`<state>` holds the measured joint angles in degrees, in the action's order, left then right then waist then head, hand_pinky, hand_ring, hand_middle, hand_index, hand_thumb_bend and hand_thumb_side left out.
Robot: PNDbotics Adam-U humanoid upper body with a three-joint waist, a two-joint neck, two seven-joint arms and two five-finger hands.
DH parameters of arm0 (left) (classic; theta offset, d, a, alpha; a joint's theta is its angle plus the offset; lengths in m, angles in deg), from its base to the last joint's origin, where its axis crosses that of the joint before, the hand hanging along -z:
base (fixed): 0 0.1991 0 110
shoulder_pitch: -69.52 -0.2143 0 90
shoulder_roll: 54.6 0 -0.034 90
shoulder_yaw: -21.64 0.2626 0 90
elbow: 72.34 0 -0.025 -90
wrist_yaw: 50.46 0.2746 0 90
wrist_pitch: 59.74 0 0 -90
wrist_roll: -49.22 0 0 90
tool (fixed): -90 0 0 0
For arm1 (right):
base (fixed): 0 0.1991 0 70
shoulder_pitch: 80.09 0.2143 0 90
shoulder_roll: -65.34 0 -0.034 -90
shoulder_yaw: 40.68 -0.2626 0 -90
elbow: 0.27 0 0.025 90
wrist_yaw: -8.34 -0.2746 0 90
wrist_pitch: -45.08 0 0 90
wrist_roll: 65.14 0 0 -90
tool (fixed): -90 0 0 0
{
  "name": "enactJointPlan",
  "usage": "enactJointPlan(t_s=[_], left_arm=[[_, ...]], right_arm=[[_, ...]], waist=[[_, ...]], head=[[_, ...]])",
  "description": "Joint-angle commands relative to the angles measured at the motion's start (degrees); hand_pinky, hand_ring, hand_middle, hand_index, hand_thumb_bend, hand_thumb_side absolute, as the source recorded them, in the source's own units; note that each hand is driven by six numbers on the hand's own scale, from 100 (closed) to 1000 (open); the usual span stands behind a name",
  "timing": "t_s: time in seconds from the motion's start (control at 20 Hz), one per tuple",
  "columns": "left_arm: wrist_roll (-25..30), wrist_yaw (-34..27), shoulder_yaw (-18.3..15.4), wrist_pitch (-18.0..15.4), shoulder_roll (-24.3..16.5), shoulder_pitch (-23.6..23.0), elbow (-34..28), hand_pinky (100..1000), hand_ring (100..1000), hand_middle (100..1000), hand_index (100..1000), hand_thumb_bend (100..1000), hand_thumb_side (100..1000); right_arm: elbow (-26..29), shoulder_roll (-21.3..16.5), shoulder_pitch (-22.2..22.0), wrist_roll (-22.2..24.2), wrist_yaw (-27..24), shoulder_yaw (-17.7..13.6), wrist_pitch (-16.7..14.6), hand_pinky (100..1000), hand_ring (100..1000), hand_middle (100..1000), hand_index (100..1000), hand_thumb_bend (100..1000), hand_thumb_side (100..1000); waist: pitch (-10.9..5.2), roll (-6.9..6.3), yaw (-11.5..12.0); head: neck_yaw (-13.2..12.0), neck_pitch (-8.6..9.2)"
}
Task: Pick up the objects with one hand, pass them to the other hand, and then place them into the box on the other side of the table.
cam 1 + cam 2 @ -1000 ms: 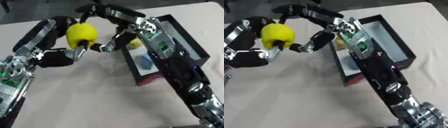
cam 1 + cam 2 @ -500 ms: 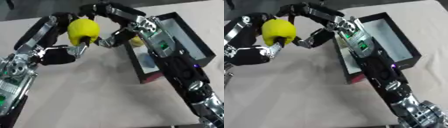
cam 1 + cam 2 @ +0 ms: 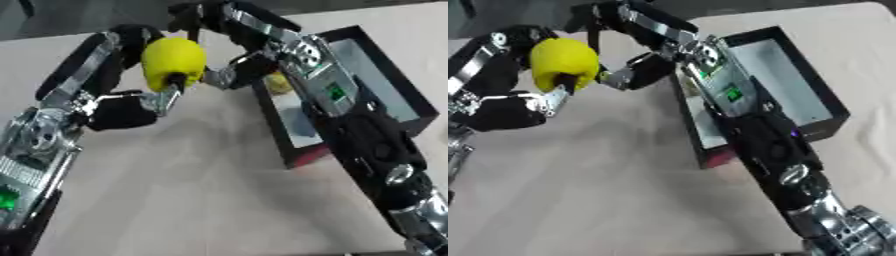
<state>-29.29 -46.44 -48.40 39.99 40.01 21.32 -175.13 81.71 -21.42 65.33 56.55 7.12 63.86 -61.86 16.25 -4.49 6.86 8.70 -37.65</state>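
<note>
Above the worktop [image 3: 192, 200], at the far left, the left hand [image 3: 144, 102] has its fingers curled round a yellow, lemon-like fruit [image 3: 172, 62] and holds it up in the air. The right hand [image 3: 223, 75] reaches across from the right, its fingers bent toward the fruit's right side; whether they touch it I cannot tell, and they do not appear to be clamped on it. Just to the right, under the right forearm, the black box [image 3: 798, 75] lies open on the worktop, with a small yellow thing [image 3: 278, 82] and a bluish one [image 3: 304, 129] inside. The step in hand looks like the pass between hands. Next, the right hand needs to close round the fruit before the left lets go, then swing it over the box.
</note>
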Motion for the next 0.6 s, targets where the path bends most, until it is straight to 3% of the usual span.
enactJointPlan(t_s=[0.05, 0.1, 0.15, 0.3, 0.6], left_arm=[[-1.29, 1.20, -0.69, -0.03, -0.19, 0.33, 0.07, 801, 632, 553, 594, 100, 100], [-1.86, 1.71, -0.79, -0.04, -0.21, 0.28, 0.18, 801, 633, 553, 594, 100, 100], [-2.41, 2.30, -0.90, -0.06, -0.28, 0.22, 0.27, 800, 634, 554, 594, 100, 100], [-3.80, 4.24, -1.15, -0.42, -0.53, 0.08, 0.32, 798, 634, 555, 594, 100, 100], [-4.84, 6.49, -1.36, -1.14, -0.67, -0.20, 0.29, 797, 636, 556, 595, 100, 100]], right_arm=[[2.11, -1.21, 0.98, 0.89, -0.70, -0.16, 0.52, 923, 1000, 483, 833, 285, 100], [2.36, -1.28, 0.91, 1.51, -0.38, -0.18, 0.32, 926, 1000, 499, 852, 308, 100], [2.68, -1.36, 0.86, 2.19, -0.04, -0.14, 0.01, 949, 1000, 578, 932, 414, 100], [4.10, -1.63, 0.62, 4.94, 0.65, -0.25, -1.35, 979, 1000, 649, 1000, 416, 135], [5.76, -1.97, 0.40, 10.18, -0.33, -0.88, -2.17, 1000, 1000, 700, 1000, 410, 123]], waist=[[-6.08, 0.85, 0.15], [-6.06, 0.86, 0.15], [-6.06, 0.88, 0.16], [-6.05, 0.92, 0.15], [-6.03, 0.94, 0.17]], head=[[-0.25, 0.51], [-0.30, 0.52], [-0.35, 0.54], [-0.44, 0.73], [-0.27, 1.03]])
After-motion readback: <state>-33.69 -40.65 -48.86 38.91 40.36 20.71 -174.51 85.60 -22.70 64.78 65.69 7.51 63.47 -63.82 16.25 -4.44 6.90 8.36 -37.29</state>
